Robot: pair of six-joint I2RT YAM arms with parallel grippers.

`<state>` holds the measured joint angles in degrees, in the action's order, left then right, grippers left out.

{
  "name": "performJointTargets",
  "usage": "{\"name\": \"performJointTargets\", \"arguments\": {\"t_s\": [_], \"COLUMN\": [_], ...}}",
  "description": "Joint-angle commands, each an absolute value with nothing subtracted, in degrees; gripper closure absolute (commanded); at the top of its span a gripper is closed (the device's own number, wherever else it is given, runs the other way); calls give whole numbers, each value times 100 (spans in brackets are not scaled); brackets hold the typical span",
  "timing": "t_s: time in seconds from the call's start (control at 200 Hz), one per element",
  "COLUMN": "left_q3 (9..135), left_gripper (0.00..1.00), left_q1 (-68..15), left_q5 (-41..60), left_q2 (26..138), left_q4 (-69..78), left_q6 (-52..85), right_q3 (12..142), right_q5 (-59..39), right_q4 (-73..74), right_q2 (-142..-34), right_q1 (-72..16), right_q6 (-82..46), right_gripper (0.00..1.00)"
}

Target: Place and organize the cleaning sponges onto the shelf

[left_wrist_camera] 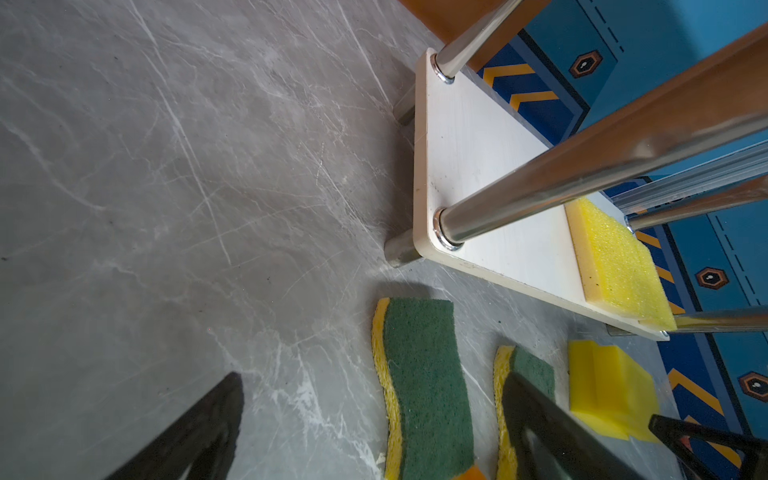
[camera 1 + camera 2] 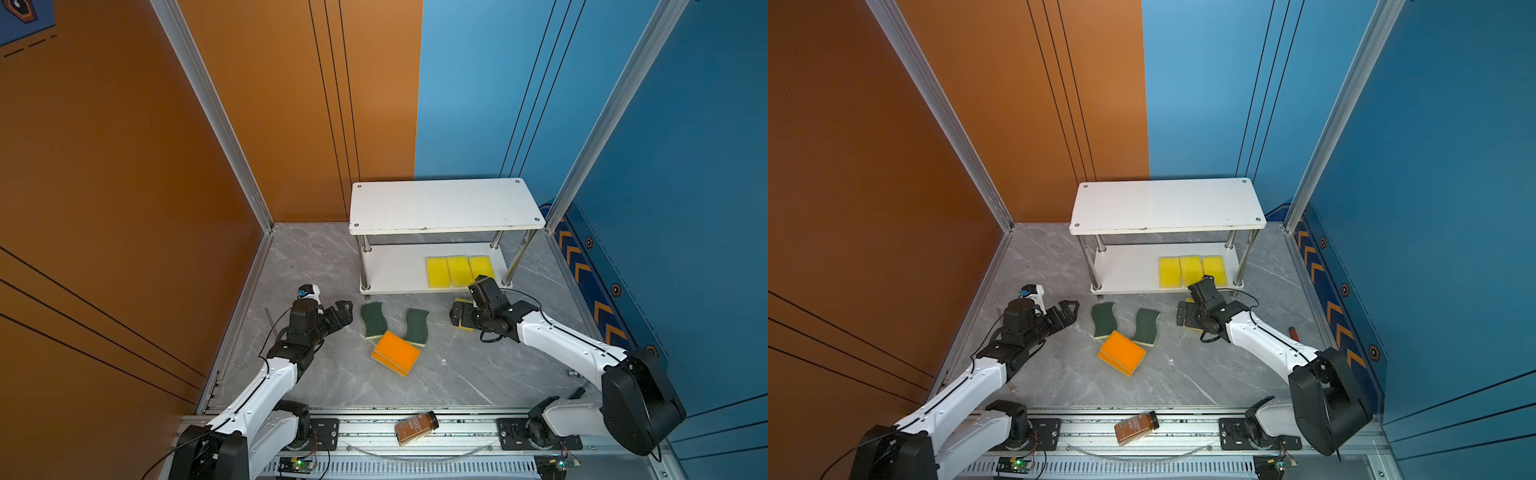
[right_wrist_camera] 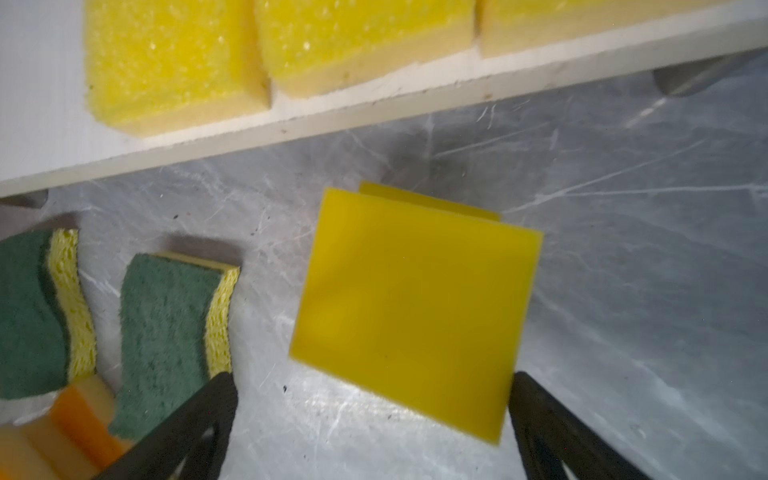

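The shelf stands at the back, its top board bare. Three yellow sponges lie side by side on its lower board. On the floor in front lie two wavy green-topped sponges and a stack of orange-topped ones. My right gripper hangs open over two stacked yellow sponges, its fingers on either side and not touching. My left gripper stands open and empty, just left of the green sponges.
A brown bottle with a black cap lies on the front rail between the arm bases. Orange and blue walls close in the grey marble floor. A small red-handled tool lies near the right wall.
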<state>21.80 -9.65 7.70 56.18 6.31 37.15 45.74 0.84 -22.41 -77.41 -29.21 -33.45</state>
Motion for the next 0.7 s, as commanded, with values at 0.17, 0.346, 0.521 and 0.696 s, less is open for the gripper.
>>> {"name": "performJointTargets", "arguments": {"t_s": [0.17,0.346,0.521,0.696], "left_q3": [2378,2352,2391,2466], "left_gripper": [2,2,2,2], "left_q1": [-993,-993,-978,-985], "left_q5": [925,880,794,844], "left_q2": [5768,5657,5560,5616], "left_q4": [827,798,649,672], "left_q6": [3717,3680,3616,3628], "right_q3": [4759,4771,4774,5241], "right_q5": [-1301,-667,-476,-1], "right_q4": [-2641,-2637,-2653,-3263], "right_q2": [-7629,-7344,-7202,-7400], "right_q1": [-2976,-2936,-2412,-2147], "right_q6": [-2745,-2628,-2523,-2243], "right_gripper": [0,0,0,0]}}
